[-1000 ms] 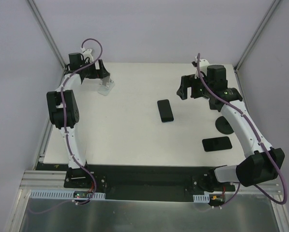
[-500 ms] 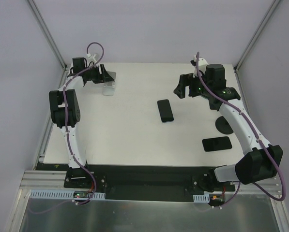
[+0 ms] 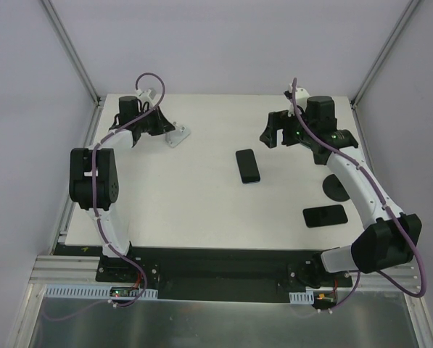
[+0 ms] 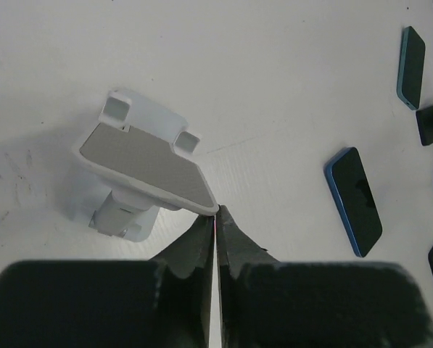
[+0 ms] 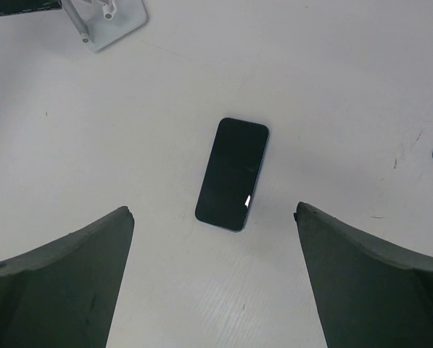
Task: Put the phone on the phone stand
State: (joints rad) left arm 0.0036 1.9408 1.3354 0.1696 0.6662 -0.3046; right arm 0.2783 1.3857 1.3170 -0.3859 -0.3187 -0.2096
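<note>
At the far left corner of the white table [image 3: 201, 210], your left gripper [image 4: 216, 214] is clenched, its two black fingers [image 4: 234, 235] pressed flat together with only a hairline between them; the tips meet the near corner of the white plastic phone stand [image 4: 143, 163], right at the lip of its grey padded plate; whether they pinch that lip or merely touch it, you cannot tell from the wrist view. From overhead, the same stand [image 3: 178, 135] sits just beside the left gripper [image 3: 158, 125], on its right-hand side.

Your task's thing, the dark rectangular phone with a blue rim [image 3: 248, 166], lies flat and screen up near the middle of the table, well apart from the stand and from the shut left fingers; the left wrist camera catches it [image 4: 354, 201] off to the right, untouched.

Your right gripper [image 3: 274, 130] hangs spread wide over the far right part of the table, holding nothing; its wrist camera looks slantwise down on the phone [image 5: 233, 174], which lies between the two parted fingers [image 5: 71, 275] in that view, with the gripper's midpoint [image 5: 212, 212] over the phone's near end and neither finger touching it; the stand [image 5: 107, 22] shows at the upper left corner of the same picture.

A second black phone [image 3: 325, 216] lies near the right edge of the table, with a black round disc [image 3: 336, 188] just beyond it.
</note>
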